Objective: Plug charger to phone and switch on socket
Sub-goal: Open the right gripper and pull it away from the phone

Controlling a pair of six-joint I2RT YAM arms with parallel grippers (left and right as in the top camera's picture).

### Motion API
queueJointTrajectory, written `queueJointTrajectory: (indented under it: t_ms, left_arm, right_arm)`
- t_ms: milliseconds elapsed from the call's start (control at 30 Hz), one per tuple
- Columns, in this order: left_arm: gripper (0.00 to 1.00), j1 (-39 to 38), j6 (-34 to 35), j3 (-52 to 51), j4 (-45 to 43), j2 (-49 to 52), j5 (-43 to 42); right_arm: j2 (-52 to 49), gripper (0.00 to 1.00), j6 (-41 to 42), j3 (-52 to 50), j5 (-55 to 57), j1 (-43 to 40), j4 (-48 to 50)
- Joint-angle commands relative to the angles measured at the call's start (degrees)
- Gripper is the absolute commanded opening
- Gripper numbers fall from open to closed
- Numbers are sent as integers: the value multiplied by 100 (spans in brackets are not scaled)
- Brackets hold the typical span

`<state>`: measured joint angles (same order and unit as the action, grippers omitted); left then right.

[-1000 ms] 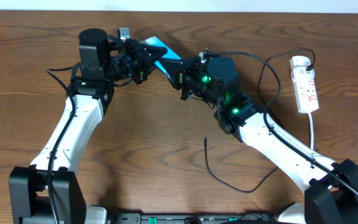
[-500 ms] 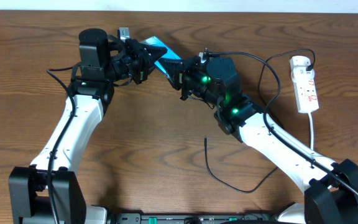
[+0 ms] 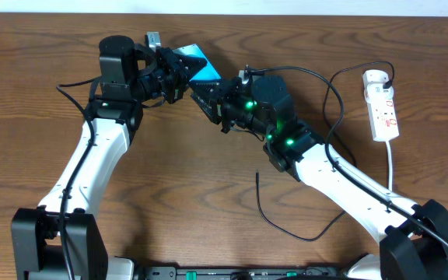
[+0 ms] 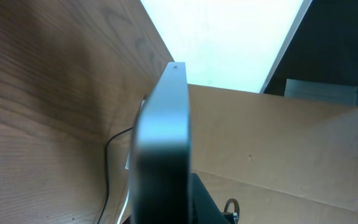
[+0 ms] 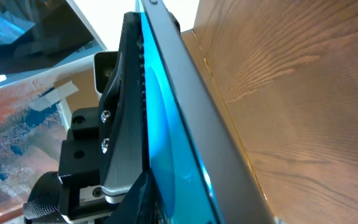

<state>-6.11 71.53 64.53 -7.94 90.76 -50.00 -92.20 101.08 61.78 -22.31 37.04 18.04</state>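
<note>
Brown wood-grain counter [image 3: 208,179] fills the overhead view, a pale wall [image 3: 286,6] along its far edge; the white power strip [image 3: 383,109] lies far right, with the black charger cable [image 3: 286,225] looping loose across the wood; the left tool [image 3: 176,78] is clamped on the phone [image 3: 198,64], held tilted; the right tool [image 3: 212,99] sits at its lower end, spread impossible to tell; both wrist views show the phone edge-on only.
</note>
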Motion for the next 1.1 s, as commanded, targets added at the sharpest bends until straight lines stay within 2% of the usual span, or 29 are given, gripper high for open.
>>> queueJointTrajectory:
  t_ms: [0,267,433,700,767,900,1067]
  left_arm:
    - [7,-28,-120,116,-162,-42,120]
    - [7,-28,-120,116,-162,-42,96]
    - [7,-28,-120,116,-162,-42,66]
    - [7,-17,-120,116,-160,-42,52]
    - [7,4,-122,116,-160,-42,48]
    - [7,94,-122,116,-160,-42,-20]
    - [7,212,-144,116,-155,-42,-55]
  right_arm:
    - [-7,22,-192,-72,-627,216,-114]
    - [-7,25,-195,-72,-608,216,-116]
    - [-7,34,-197,-72,-610,216,-116]
    - [-7,36,-258,-72,-568,216,-116]
    - [-7,41,-258,-72,-566,216,-114]
    - [-7,62,-319,-72,-564,214,-111]
    - [-7,69,-369,-72,-546,195,-111]
